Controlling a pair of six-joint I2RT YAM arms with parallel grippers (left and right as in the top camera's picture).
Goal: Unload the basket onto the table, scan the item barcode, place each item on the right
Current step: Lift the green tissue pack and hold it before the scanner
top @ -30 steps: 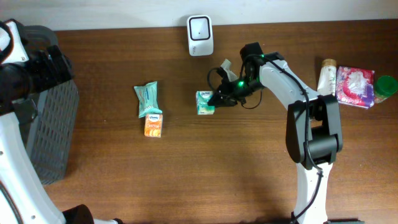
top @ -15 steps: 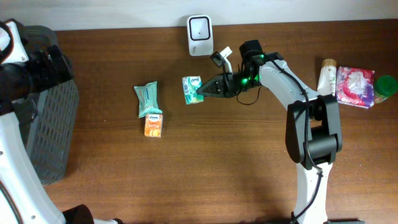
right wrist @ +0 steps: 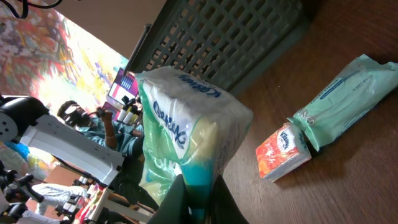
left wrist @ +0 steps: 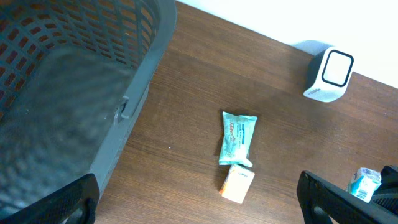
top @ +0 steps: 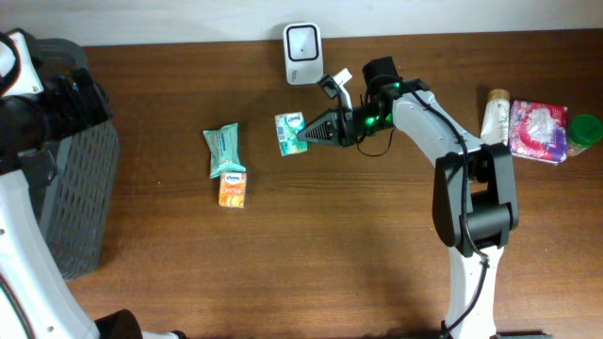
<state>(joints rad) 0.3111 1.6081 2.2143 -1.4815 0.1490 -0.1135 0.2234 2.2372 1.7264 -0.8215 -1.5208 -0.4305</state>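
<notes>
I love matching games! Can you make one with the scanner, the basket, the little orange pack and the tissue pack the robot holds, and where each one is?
Things:
1. white scanner
2. grey basket
3. small orange pack
4. green-and-white tissue pack

Places:
A. held in the right gripper
B. at the back edge of the table
C. at the table's left end
D. beside the green packet

Pairs: 1-B, 2-C, 3-D, 4-A

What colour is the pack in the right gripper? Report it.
The pack is white, pale yellow and teal with blue lettering; clearest in right wrist view.
</notes>
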